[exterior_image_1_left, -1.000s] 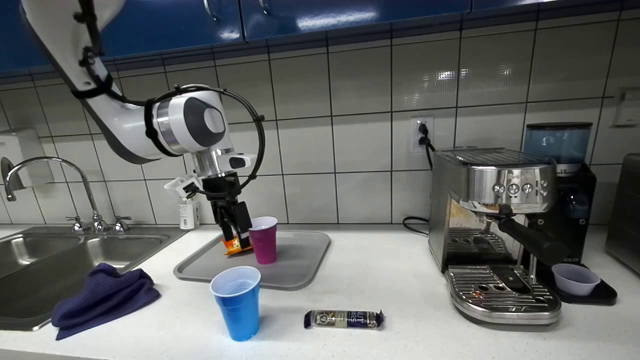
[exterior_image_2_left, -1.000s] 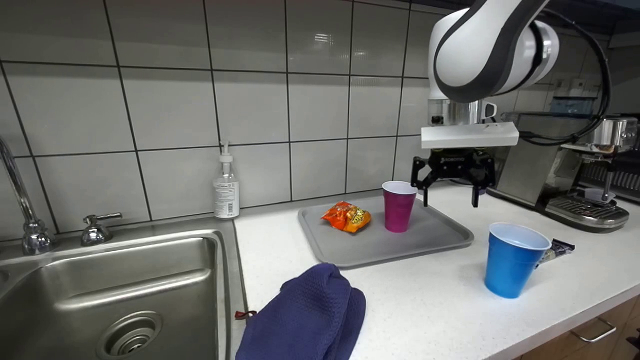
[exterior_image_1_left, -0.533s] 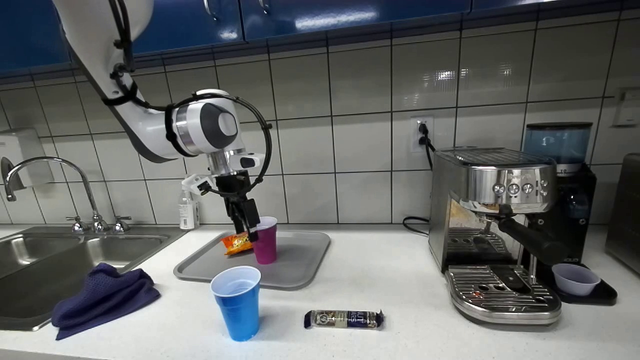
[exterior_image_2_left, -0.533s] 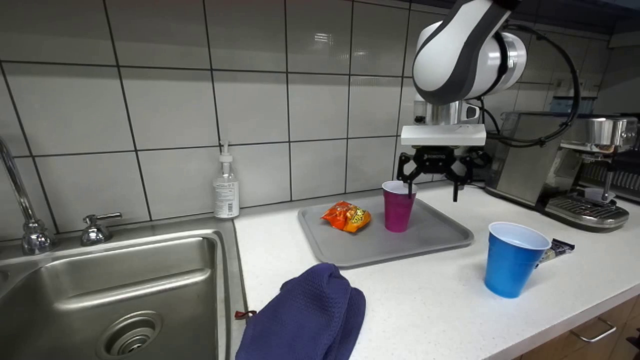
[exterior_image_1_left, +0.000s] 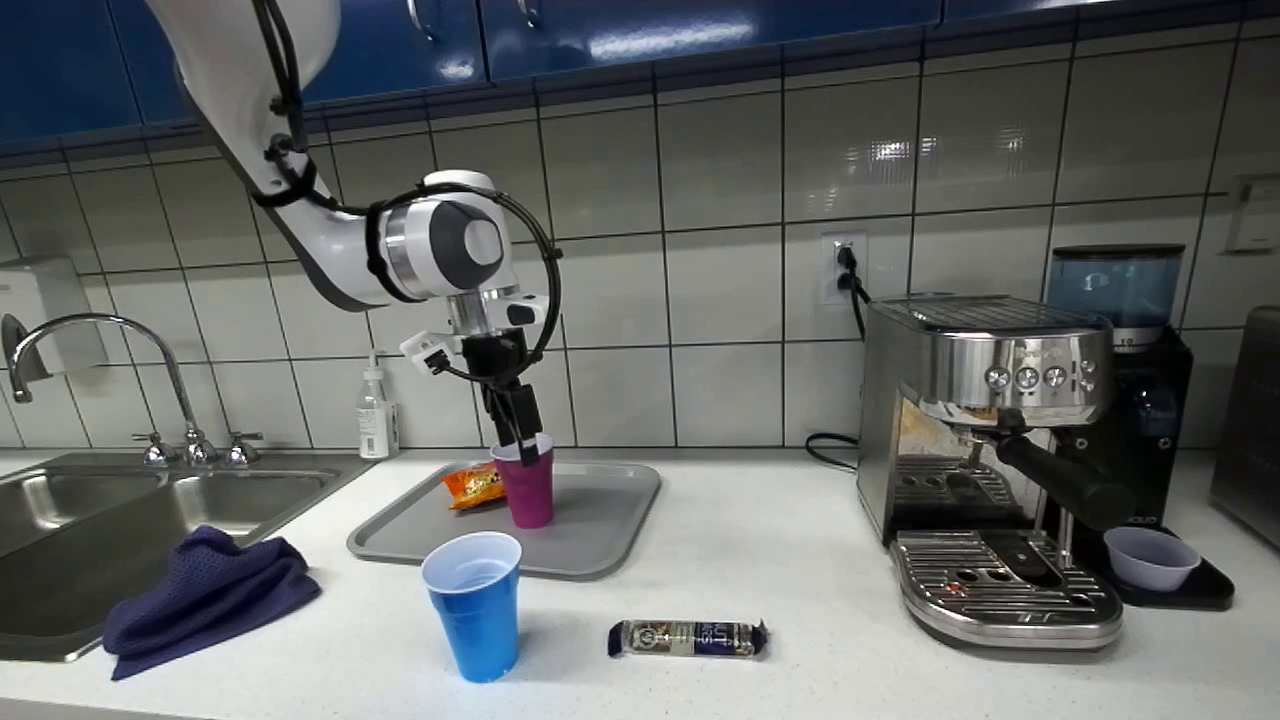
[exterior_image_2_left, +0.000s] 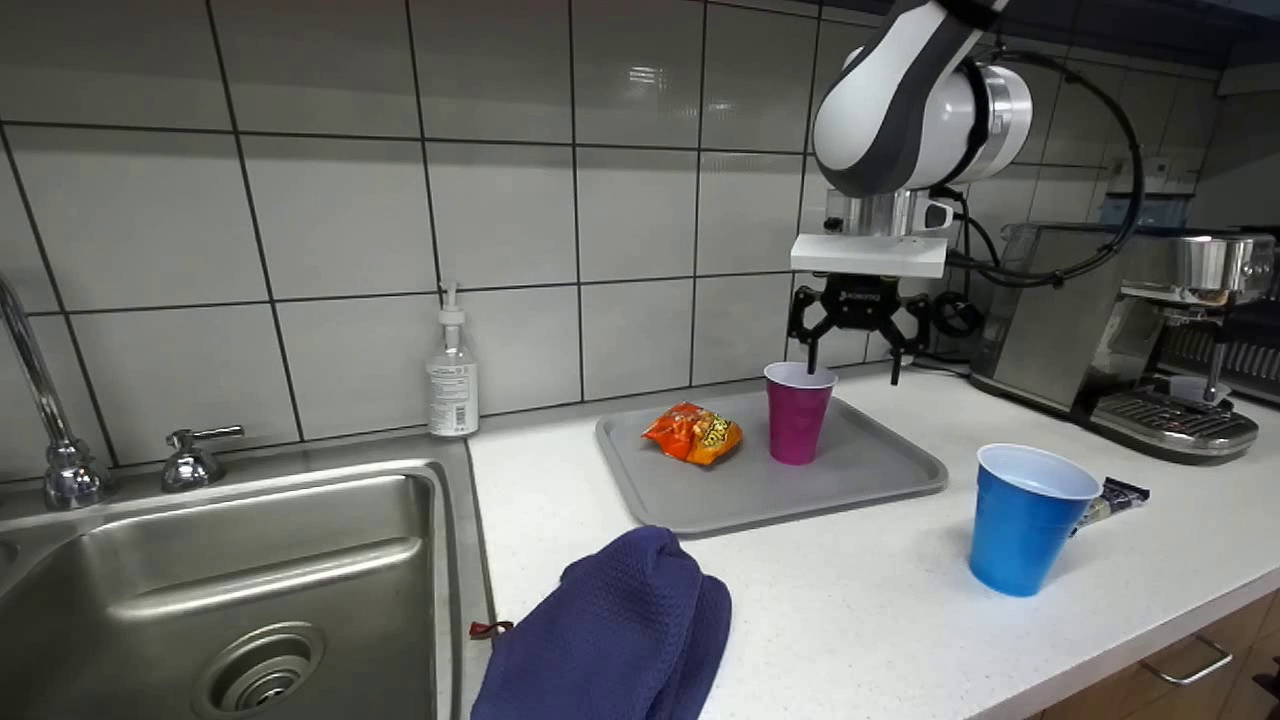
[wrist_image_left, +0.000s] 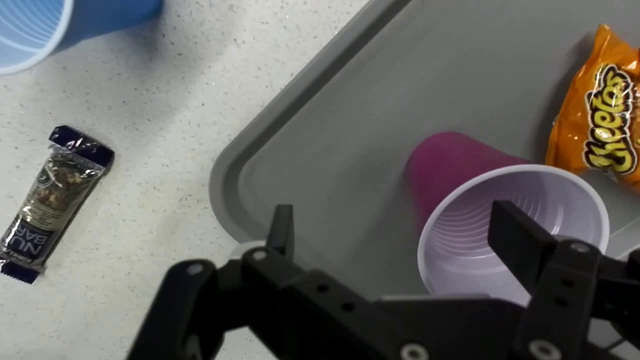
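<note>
"What does only the wrist view show?"
"Ridges inside the purple cup (wrist_image_left: 470, 210). The soap bottle (exterior_image_2_left: 453, 385), in both exterior views, lies outside it."
"The jaws?"
"Wide apart, gripping nothing. 1 finger (wrist_image_left: 520, 245) overlaps the cup's mouth; touching, I can't tell."
"And the cup?"
"Upright on the tray (exterior_image_2_left: 680, 495), beneath that side of the jaws, mouth up, long axis vertical."

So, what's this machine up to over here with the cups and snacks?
A robot arm has its open gripper poised at the purple cup, with one finger appearing over the cup's mouth. Nothing is gripped; whether it touches the cup is hard to tell. The cup stands upright on a gray tray beside an orange snack bag. On the counter, off the tray, are an upright blue cup and a wrapped nut bar.
</note>
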